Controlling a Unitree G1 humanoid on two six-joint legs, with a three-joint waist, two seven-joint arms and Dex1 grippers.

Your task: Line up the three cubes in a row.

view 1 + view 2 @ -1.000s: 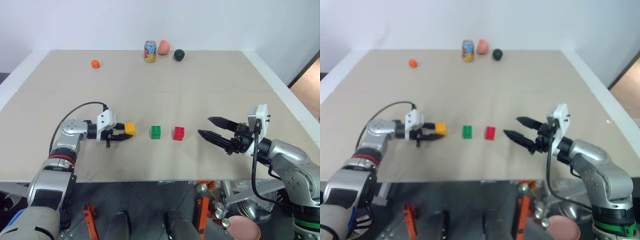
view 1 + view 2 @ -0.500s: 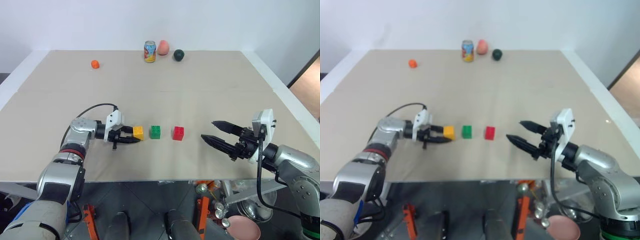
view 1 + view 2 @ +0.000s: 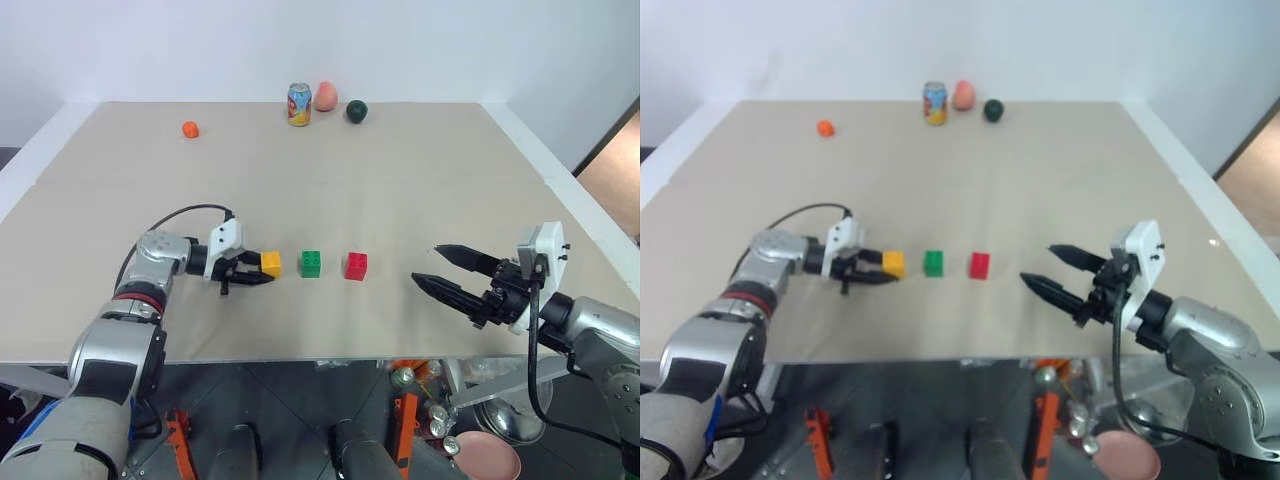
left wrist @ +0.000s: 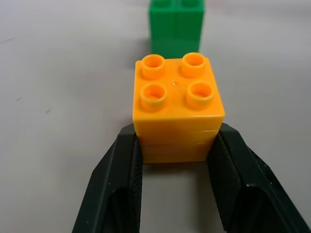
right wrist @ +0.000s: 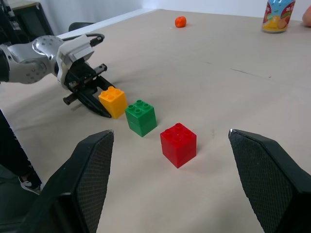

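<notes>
Three studded cubes stand in a line on the tan table [image 3: 450, 180]: yellow cube [image 3: 270, 264], green cube [image 3: 311, 264] and red cube [image 3: 356, 266]. My left gripper [image 3: 260, 270] comes in from the left and is shut on the yellow cube [image 4: 177, 109], with a black finger [image 4: 119, 179] pressed on each side. A small gap separates it from the green cube [image 4: 176, 24]. To the right of the red cube [image 5: 178, 143], and apart from it, my right gripper [image 3: 427, 265] is open and holds nothing.
At the far edge stand a drink can [image 3: 300, 103], a pink fruit [image 3: 327, 95] and a dark green ball [image 3: 358, 110]. A small orange fruit [image 3: 190, 129] lies at the far left. The table's front edge runs just below both grippers.
The left gripper has carried the yellow cube slightly right, closer to the green cube. The right gripper has drawn back to the right, away from the red cube, still open.
</notes>
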